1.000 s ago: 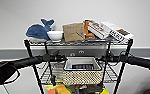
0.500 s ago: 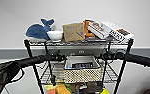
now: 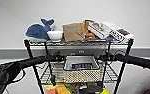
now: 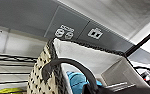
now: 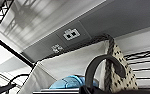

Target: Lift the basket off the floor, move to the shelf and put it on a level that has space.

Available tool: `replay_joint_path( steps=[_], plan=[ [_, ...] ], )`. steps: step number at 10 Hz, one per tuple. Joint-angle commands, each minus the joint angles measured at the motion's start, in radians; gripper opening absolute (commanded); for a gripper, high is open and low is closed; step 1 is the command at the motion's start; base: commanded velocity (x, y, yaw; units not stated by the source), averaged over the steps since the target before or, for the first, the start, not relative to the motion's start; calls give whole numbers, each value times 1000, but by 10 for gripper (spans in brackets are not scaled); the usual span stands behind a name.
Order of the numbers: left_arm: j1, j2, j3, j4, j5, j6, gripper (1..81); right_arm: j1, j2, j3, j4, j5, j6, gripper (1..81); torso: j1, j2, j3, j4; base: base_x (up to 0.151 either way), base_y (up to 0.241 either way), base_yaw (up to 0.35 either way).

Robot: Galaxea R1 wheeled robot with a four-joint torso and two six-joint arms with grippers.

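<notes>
While both arms are reaching in from the sides, these relations are governing the placing:

Basket position: the basket point(image 3: 81, 69) is hanging inside the shelf point(image 3: 31, 58), between the front posts, just over the level point(image 3: 51, 72) second from the top; whether its base is touching the wire I cannot tell.
Long axis: it is running side to side, across the rack's width.
Left gripper point(image 3: 56, 58): it is meeting the basket's left end, where a dark handle point(image 4: 66, 65) is looping; the grip itself I cannot tell.
Right gripper point(image 3: 106, 57): likewise at the right end, grip unclear, equally near.
Edges: the top tier, carrying a whale toy point(image 3: 39, 30), bowl point(image 3: 55, 35) and cardboard box point(image 3: 73, 32), is sitting close above the rim.
Open room: bare wire is showing on both sides of the basket.
</notes>
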Motion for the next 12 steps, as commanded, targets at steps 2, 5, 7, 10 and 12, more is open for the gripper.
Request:
replay_joint_path(
  steps=[2, 5, 7, 10, 12],
  plan=[
    [-200, -3, 7, 8, 10, 5, 10, 174, -3, 9, 7, 4, -2, 10, 0, 0, 0, 0, 0, 0, 0],
    [-194, -18, 26, 4, 10, 6, 811, 171, -11, 15, 7, 4, -2, 10, 0, 0, 0, 0, 0, 0, 0],
    [-192, -39, 51, -1, 10, 5, 811, 176, -19, 24, 9, 4, -2, 811, 0, 0, 0, 0, 0, 0, 0],
    [-179, -99, 123, 4, 5, 5, 811, 171, -65, 83, 15, 4, 0, 811, 0, 0, 0, 0, 0, 0, 0],
    [-162, -174, 223, 1, -7, 3, 811, 160, -147, 200, 18, 21, 3, 811, 0, 0, 0, 0, 0, 0, 0]
  ],
)
